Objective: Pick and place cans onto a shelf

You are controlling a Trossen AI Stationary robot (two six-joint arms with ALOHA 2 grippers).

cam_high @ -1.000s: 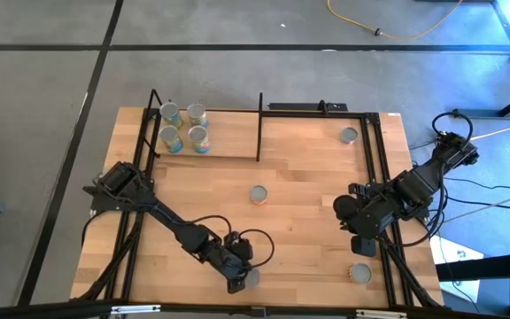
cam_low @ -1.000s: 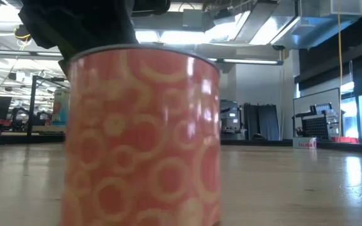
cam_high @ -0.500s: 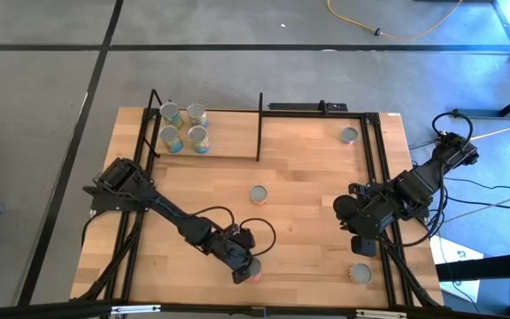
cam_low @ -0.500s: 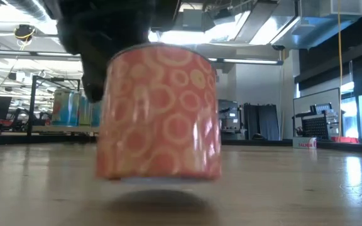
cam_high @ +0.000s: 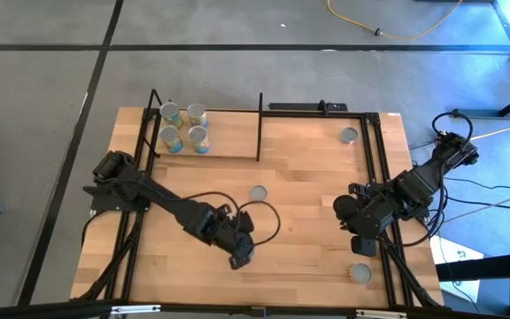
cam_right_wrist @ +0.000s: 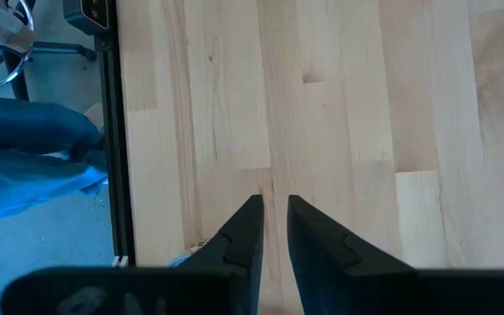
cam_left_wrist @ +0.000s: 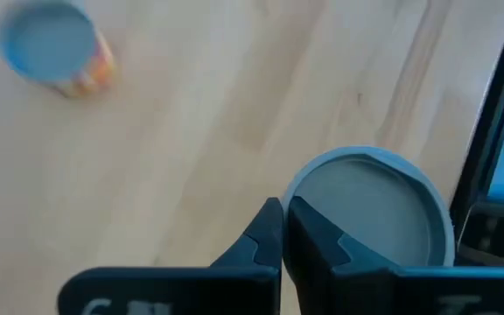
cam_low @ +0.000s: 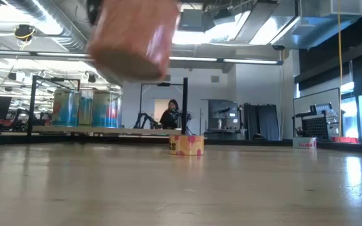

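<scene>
My left gripper [cam_high: 239,255] is near the table's near edge, left of centre, shut on an orange-red can [cam_low: 134,37]. The can is high above the tabletop, and its silver top shows in the left wrist view [cam_left_wrist: 370,210]. The shelf [cam_high: 228,142] is at the far left, and several cans [cam_high: 184,129] stand on its board. Another can [cam_high: 258,193] stands at the table's middle. My right gripper [cam_high: 362,245] is slightly open and empty at the right side. My left gripper [cam_left_wrist: 283,229] holds the orange-red can at the edge of its top rim [cam_left_wrist: 300,184], coming from above. The fingers stand close together at that edge, and they hide how they meet it. The can hangs tilted below the gripper, clear of the table.
One can [cam_high: 350,136] stands at the far right and one [cam_high: 359,273] at the near right corner. Black rods [cam_high: 259,124] frame the shelf. In the low view a person [cam_low: 168,116] shows in the room beyond the table. Bare wood lies between the middle can and the shelf.
My left gripper has risen and gone toward the table's far edge with the orange-red can. The can stood on the table a second ago; now it is lifted clear and tipped.
</scene>
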